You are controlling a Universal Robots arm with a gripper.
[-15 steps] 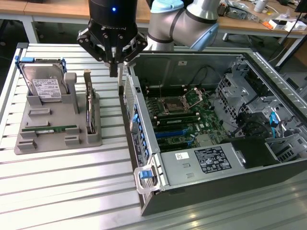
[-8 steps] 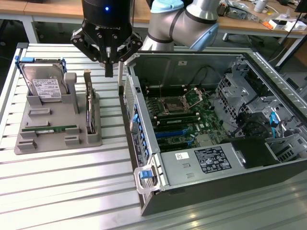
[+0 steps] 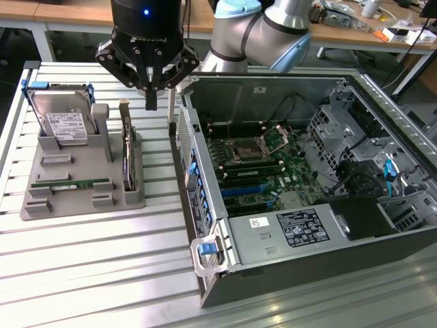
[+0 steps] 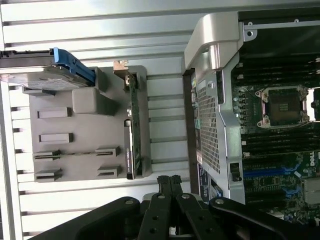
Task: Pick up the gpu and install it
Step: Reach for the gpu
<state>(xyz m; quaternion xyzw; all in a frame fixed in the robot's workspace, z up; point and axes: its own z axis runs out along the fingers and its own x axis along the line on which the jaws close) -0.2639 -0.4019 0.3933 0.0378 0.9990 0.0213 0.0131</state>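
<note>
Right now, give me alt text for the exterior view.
A shut, empty gripper hangs over the gap between a gray holder and an open computer case. The gpu stands on edge in the holder beside a hard drive and a memory stick.

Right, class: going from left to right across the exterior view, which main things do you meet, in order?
hard drive standing in its slot → gpu standing on edge → gripper, shut and holding nothing, above the table → open computer case. The memory stick is left out because it lies below the hard drive.
</note>
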